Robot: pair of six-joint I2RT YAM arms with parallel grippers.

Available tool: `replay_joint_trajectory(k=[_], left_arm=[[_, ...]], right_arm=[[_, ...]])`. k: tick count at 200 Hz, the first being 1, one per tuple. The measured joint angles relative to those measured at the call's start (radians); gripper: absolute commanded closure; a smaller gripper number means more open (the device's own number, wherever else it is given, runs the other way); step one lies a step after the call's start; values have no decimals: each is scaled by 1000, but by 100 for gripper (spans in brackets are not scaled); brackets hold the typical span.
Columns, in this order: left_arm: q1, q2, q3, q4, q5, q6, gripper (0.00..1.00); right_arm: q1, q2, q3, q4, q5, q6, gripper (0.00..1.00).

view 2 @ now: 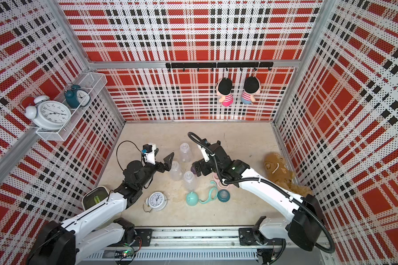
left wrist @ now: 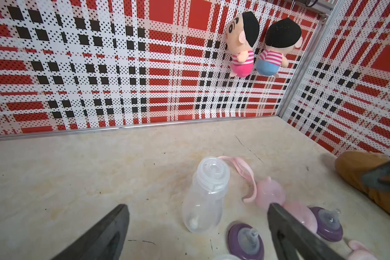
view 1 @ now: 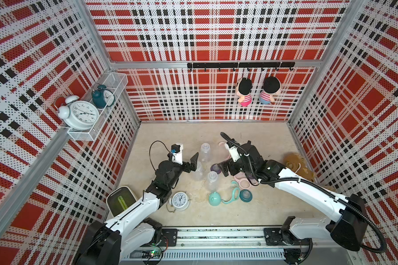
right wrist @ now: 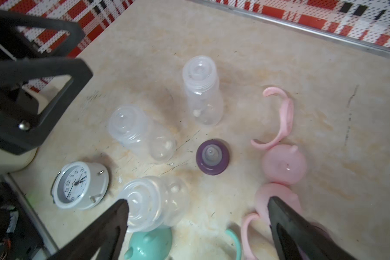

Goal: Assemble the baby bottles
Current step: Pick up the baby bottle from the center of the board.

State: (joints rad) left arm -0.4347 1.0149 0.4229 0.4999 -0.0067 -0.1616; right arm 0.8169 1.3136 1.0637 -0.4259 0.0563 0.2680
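Arms by base rail (view 1: 216,238): white shells, black joints. Right arm (view 1: 308,187): black corrugated hose. Left arm (view 1: 136,206): thin wire loop. Left gripper (view 1: 195,161): black triangular fingers (view 1: 194,157).

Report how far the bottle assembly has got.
Done: nothing; the three clear bottles stand bare. In hand: nothing; left end effector and right end effector are open and empty. Left: all fitting; purple collar, pink caps and teal cap lie loose.

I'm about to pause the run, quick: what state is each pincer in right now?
Left pincer: open, holding nothing.
Right pincer: open, holding nothing.
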Motion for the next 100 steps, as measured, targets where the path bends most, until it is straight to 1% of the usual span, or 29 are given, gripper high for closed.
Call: replay_joint_trajectory(k=[34, 64, 100], left_arm=[[0, -64, -13, -20, 3, -39, 1], [0, -76, -13, -26, 3, -64, 0], [0, -76, -13, -48, 3, -85, 0]], right_arm=[[71, 34, -5, -10, 5, -13, 3], [88, 63, -9, -3, 7, -20, 4], [98, 135, -9, 13, 8, -29, 6]])
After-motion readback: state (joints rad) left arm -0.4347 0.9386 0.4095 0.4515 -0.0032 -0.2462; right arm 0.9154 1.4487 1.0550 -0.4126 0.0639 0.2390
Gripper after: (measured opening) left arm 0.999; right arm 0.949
